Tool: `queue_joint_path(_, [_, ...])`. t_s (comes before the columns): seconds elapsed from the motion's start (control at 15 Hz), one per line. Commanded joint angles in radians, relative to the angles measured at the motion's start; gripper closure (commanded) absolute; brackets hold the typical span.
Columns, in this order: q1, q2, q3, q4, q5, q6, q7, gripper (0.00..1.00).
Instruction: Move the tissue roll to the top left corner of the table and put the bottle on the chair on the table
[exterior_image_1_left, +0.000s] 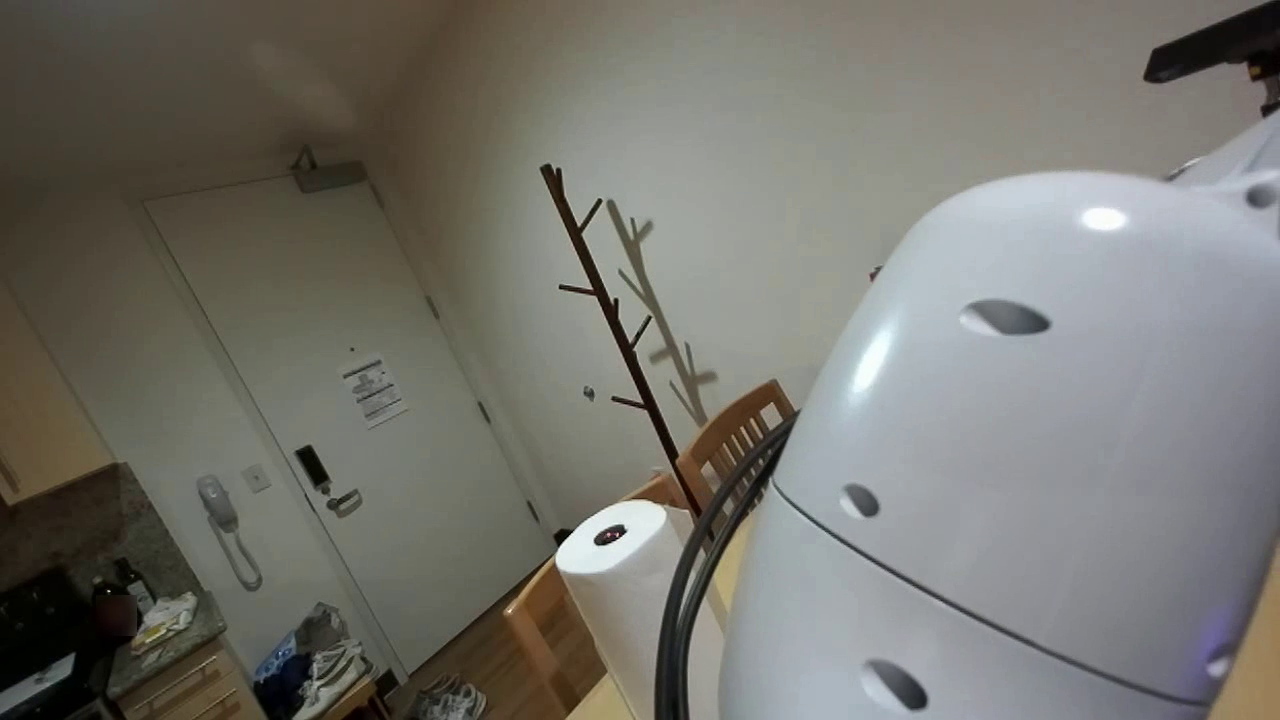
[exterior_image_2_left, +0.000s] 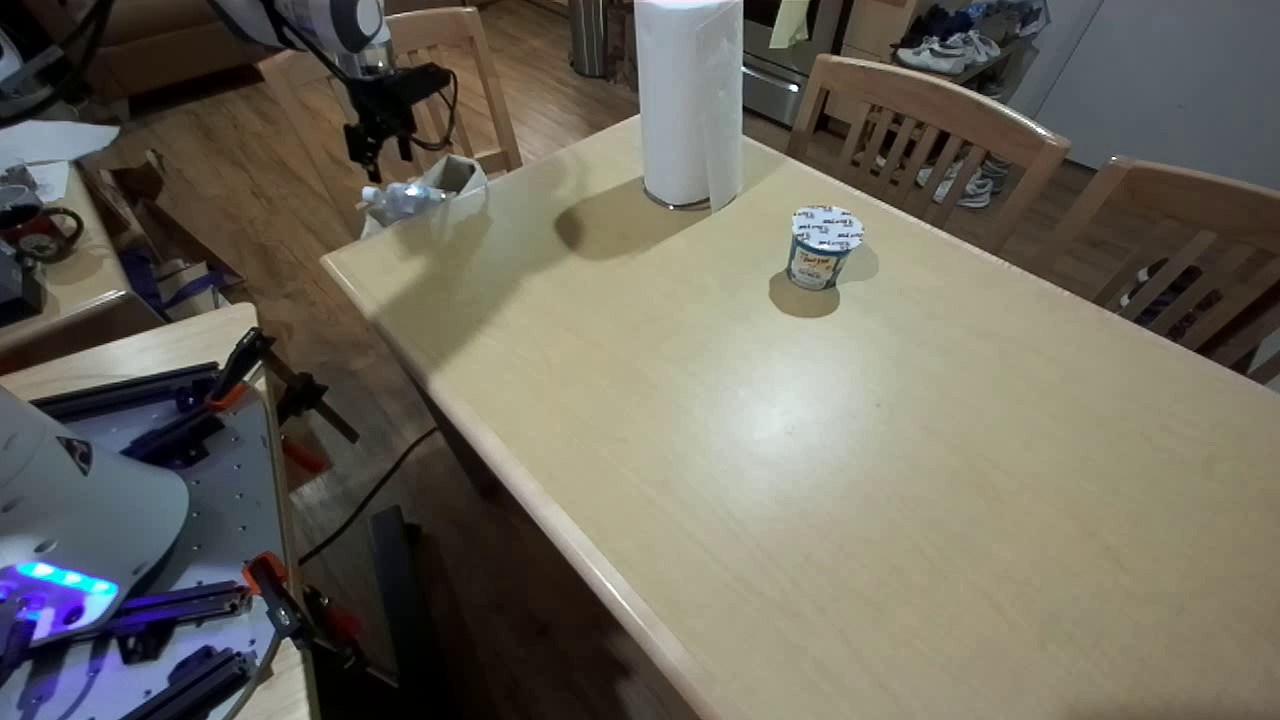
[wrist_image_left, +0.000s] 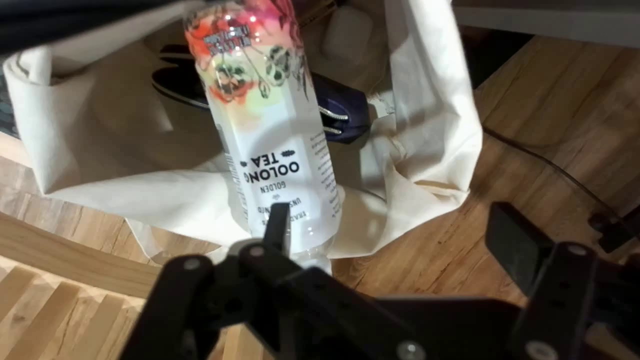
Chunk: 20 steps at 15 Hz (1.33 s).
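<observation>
The white tissue roll stands upright on the table near its far corner; it also shows in an exterior view, partly behind the arm's cables. The clear-capped oolong tea bottle lies in the mouth of a cream cloth bag, beside the table edge; the bottle also shows in an exterior view. My gripper is open with nothing between its fingers. In the wrist view its left finger overlaps the bottle's neck end. In an exterior view my gripper hangs just above the bottle.
A paper cup stands on the table, right of the roll. A wooden chair is behind the bag, and more chairs line the far side. A side table with a mug is at the left.
</observation>
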Motion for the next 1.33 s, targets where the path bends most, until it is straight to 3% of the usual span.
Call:
queue_joint_path(0.0, [-0.017,0.038,0.028,0.028,-0.029,0.063,-0.122,0.00])
queue_joint_path(0.27, [-0.029,0.083,0.081,0.086,0.007,0.010,-0.327,0.00])
queue_joint_path(0.47, [-0.029,0.101,0.094,0.095,0.031,-0.011,-0.400,0.00])
queue_joint_path(0.6, [-0.020,0.100,0.081,0.098,0.041,-0.047,-0.395,0.00])
queue_joint_path(0.67, [-0.002,0.087,0.060,0.078,0.025,-0.009,-0.356,0.00])
queue_joint_path(1.27, [-0.018,0.130,0.060,0.090,0.034,0.004,-0.380,0.00])
